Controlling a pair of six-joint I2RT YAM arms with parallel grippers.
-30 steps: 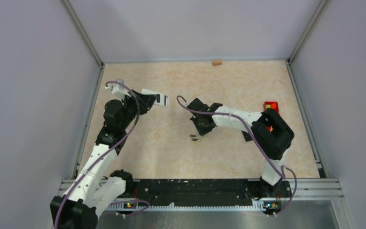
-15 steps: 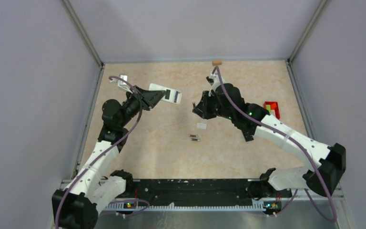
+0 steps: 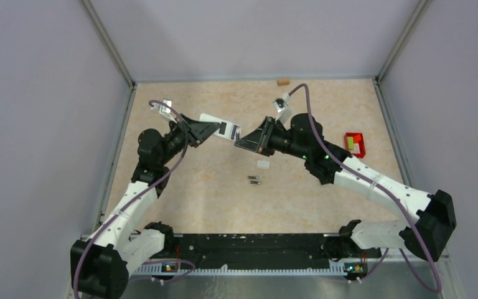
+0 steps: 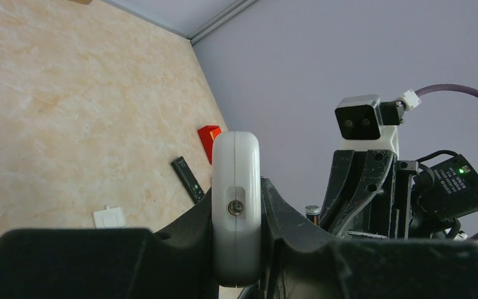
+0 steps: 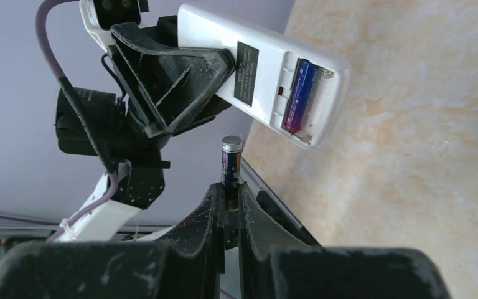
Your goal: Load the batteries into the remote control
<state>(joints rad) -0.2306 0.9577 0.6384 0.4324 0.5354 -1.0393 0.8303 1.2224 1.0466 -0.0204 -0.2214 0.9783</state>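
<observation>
Where the two arms reach out over the table (image 3: 193, 199), the nearest small items are two loose batteries (image 3: 254, 179), lying flat and side by side near mid-table. Just beyond them is a small white cover (image 3: 263, 164), flat on the surface and apart from both. Above and beyond that, the two claws meet in the air. Left gripper (image 3: 208, 129) is clamped on the remote (image 3: 227, 129), held by the half away from its battery bay; the back is turned toward the right arm, with the bay uncovered. One purplish battery (image 5: 300, 93) sits in the bay, crosswise. Right gripper (image 3: 241, 142) is closed on a battery (image 5: 231, 163), pinched by its lower end so it stands straight out of the fingertips, silvery cap outward. It is just short of the remote's open end and not touching it. Off to the right, a dark bar (image 4: 188, 179) lies flat near a red box (image 3: 354, 143) toward the right wall. Farthest out, a wooden block (image 3: 282, 81) sits at the back edge.
</observation>
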